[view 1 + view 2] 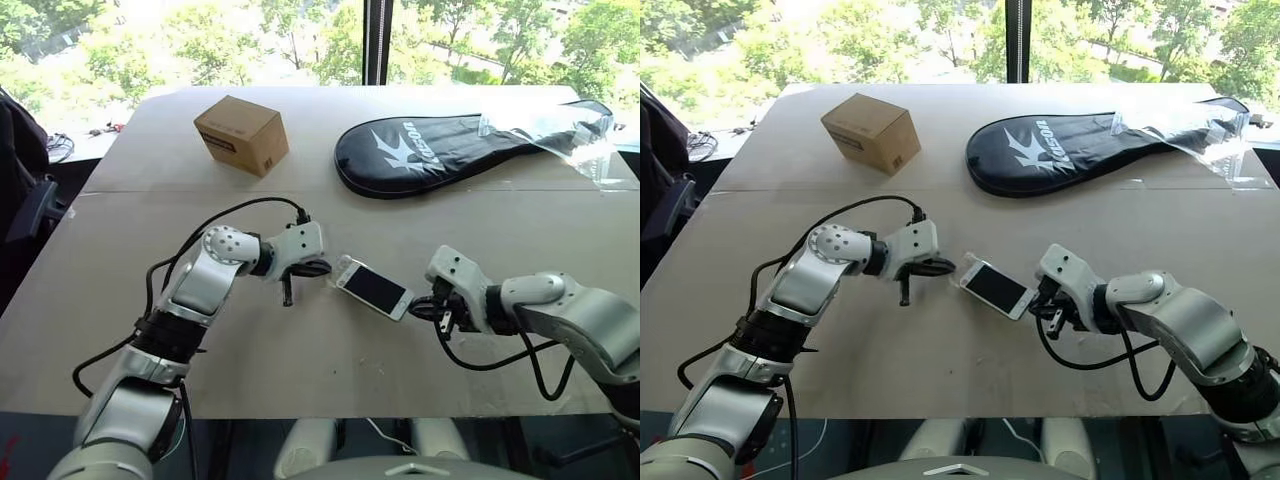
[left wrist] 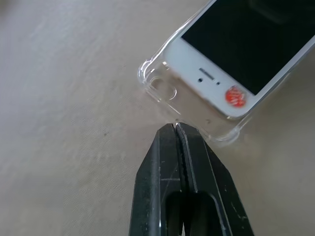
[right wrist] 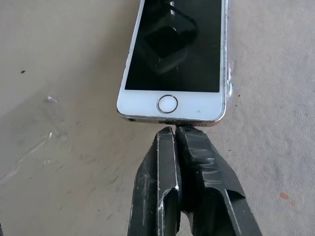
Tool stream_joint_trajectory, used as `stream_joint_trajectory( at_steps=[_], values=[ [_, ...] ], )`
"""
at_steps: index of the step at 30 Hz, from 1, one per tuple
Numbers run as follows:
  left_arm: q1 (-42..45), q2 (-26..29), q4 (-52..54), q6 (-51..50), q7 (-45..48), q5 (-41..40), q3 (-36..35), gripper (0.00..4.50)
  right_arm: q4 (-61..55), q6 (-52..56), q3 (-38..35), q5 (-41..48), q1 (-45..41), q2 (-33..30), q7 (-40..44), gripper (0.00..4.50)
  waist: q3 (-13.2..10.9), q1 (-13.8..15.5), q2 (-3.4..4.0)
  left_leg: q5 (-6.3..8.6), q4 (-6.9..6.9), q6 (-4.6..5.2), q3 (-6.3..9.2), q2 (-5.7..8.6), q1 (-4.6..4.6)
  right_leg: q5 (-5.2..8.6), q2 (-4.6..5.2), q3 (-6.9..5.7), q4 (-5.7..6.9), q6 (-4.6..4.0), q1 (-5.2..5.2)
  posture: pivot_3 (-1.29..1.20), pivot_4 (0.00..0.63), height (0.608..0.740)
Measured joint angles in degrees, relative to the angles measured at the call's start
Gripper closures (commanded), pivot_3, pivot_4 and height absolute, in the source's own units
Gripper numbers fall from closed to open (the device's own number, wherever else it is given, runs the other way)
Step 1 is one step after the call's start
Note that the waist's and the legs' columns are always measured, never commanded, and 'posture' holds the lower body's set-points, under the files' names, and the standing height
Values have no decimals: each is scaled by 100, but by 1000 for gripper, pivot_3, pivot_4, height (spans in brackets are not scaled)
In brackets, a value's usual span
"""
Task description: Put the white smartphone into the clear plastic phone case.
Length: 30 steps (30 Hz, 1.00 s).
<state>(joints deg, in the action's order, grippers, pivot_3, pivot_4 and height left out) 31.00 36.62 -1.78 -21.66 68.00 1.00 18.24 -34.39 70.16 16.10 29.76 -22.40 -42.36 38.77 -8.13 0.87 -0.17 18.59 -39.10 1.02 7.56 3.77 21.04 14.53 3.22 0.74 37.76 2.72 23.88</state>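
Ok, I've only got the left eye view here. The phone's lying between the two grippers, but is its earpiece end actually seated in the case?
Observer: No. In the left wrist view the white smartphone stops short of the clear plastic phone case corner; the camera cutout lies bare.
Operator: And the left gripper?
Observer: The left gripper is shut, tips at the case's rim.
Operator: The right one?
Observer: The right gripper is shut too, tips against the phone's home-button edge.

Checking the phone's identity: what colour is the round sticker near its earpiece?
Orange-red, on the white smartphone; clearest in the left wrist view.
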Motion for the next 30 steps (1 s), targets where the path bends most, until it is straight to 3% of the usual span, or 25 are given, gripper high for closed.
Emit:
stream_joint_trajectory(
  at_steps=[8,30],
  values=[
    [-160,-41,391,-401,66,-3,31,4500,332,-62,293,-273,-128,64,-156,4394,2,-18,-1,0,-2,0,-1,0,-18,0,-2,3,5,0,-15,0,150,740],
    [-211,-3,384,-254,68,-15,32,4500,869,-507,465,-1154,-464,263,-545,4394,6,-5,-3,0,-6,0,-1,0,-22,0,-1,2,5,0,-20,0,150,740]
  ],
)
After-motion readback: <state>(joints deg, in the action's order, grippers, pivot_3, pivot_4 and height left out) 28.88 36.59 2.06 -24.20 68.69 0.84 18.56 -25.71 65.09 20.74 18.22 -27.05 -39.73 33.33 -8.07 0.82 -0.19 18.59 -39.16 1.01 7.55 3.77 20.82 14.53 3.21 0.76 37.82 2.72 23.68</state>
